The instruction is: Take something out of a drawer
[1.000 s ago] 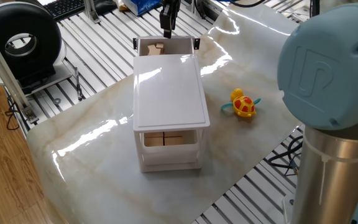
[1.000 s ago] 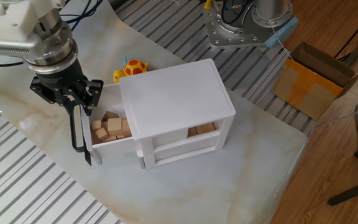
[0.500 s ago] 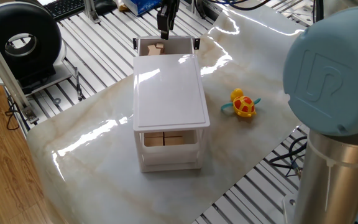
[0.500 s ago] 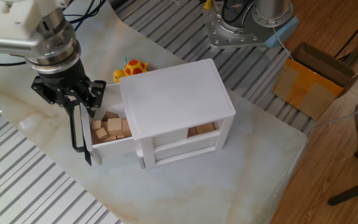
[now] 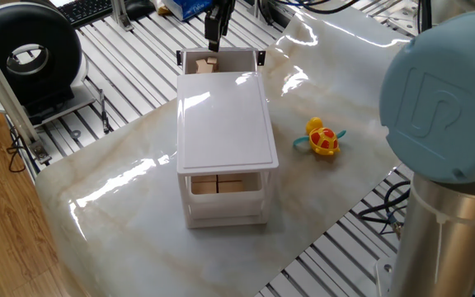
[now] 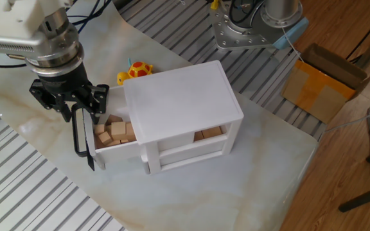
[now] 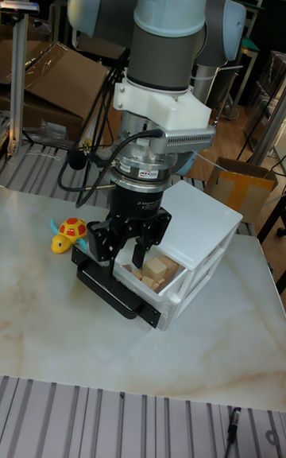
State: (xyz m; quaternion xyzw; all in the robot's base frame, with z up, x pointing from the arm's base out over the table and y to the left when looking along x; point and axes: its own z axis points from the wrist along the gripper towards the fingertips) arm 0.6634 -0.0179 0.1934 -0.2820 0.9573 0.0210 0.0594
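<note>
The gripper [image 6: 81,131], fingers spread and empty, hangs over the drawer [image 6: 111,146]; a cube [image 7: 160,268] looks light and rigid, best pinched across flat sides.

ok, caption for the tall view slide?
End effector poised over wooden cubes in the open top drawer.
</note>
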